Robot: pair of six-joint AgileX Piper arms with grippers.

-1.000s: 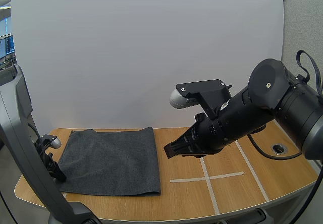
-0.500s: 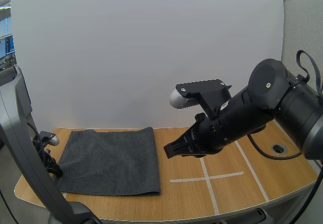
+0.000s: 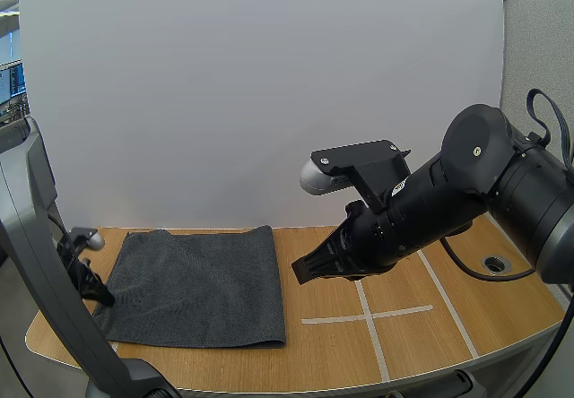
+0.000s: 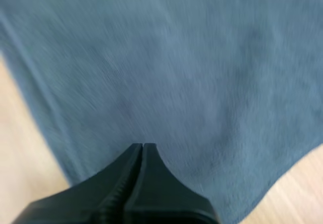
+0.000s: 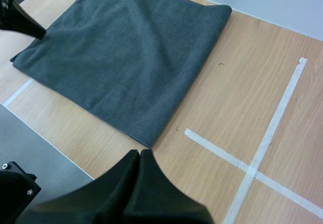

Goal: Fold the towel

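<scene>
No legible text, brand, number or label found in any view. A small white mark [image 3: 398,184] on the right arm's black housing [image 3: 421,205], centre right of the high view, is too small to read. The white tape cross [image 3: 367,313] on the desk [image 3: 314,362] carries no writing.

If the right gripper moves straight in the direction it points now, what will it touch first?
Probably the towel, at its corner nearest the right gripper. Depth is unclear, so it may touch the bare table just before it.
</scene>
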